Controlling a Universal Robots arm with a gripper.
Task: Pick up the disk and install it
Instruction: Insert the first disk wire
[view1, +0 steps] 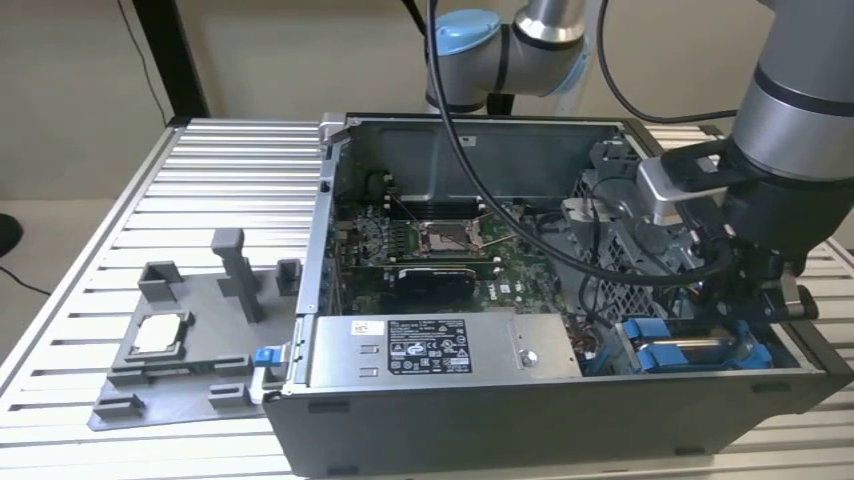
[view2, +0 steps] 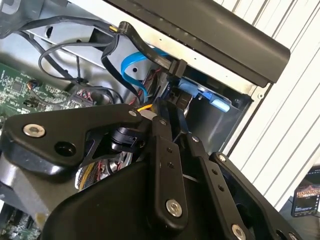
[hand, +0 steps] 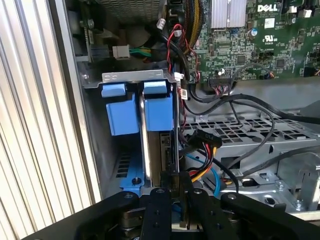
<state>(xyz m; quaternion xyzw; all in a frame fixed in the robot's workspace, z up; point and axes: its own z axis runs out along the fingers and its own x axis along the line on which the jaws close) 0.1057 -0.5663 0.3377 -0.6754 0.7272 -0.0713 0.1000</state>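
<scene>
My gripper (view1: 747, 305) is down inside the open computer case (view1: 534, 420), at the drive bay in the corner nearest the exterior view's right. In the first wrist view my fingers (hand: 165, 200) stand close together, narrow, around the thin edge of the disk (hand: 159, 112), which sits upright in its blue carrier in the bay, just beside a second blue carrier (hand: 121, 112). I seem to be gripping that edge, though the contact itself is hidden behind my own linkage. In the second wrist view the same blue carrier edge (view2: 210, 97) shows past my fingertips, against the case wall. Black, red and yellow cables (hand: 200, 145) crowd the space beside the bay. The motherboard (view1: 441, 240) lies across the case floor, and the grey power supply box (view1: 427, 345) sits along the near wall.
</scene>
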